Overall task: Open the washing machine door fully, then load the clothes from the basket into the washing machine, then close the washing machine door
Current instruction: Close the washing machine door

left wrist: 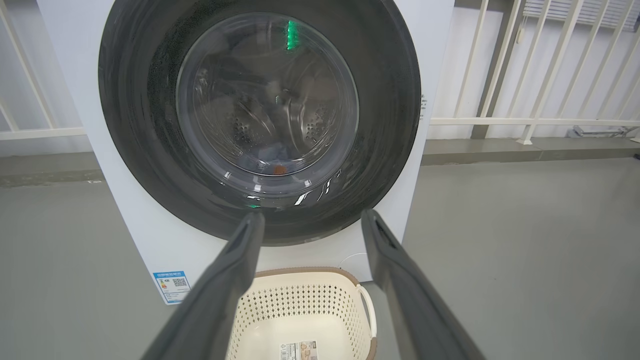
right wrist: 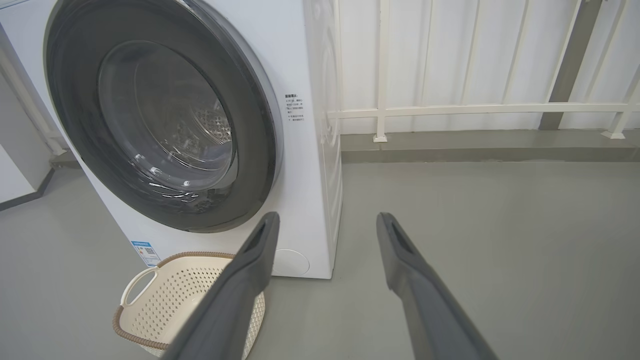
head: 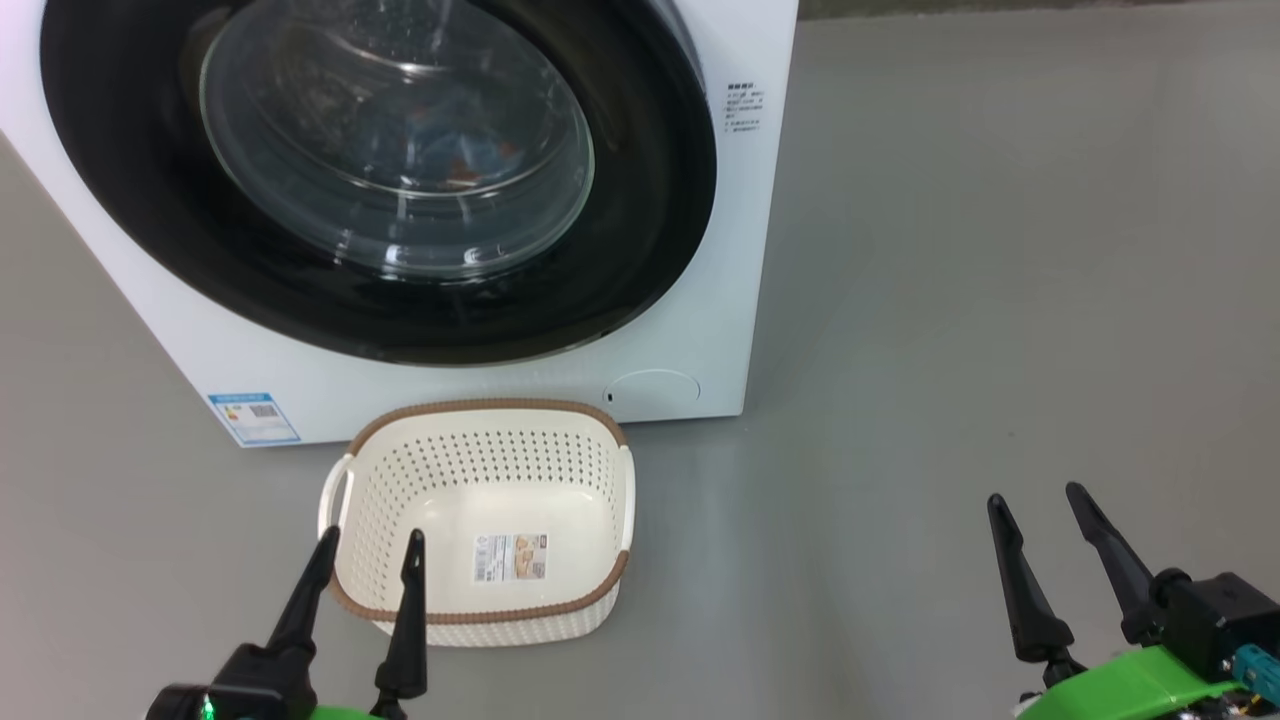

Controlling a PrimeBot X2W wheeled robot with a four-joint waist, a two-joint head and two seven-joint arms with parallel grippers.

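The washing machine [head: 700, 330] stands white and boxy ahead of me, and the washing machine door [head: 640, 200], a glossy black ring around a glass bowl, sits flush against its front. Through the glass I make out the clothes [head: 460, 160] as blue fabric with orange patches inside the drum. The basket [head: 480, 470] rests on the floor just before the machine, with just a paper label [head: 512, 557] on its base. My left gripper [head: 372, 538] hovers open over the basket's near left corner. My right gripper [head: 1035, 495] is open above bare floor to the right, with nothing between its fingers.
Grey floor [head: 1000, 250] stretches wide to the machine's right. A white railing [right wrist: 475, 107] on a low curb runs behind. A blue label sticker [head: 255, 417] and a round flap [head: 652, 388] sit low on the machine's front.
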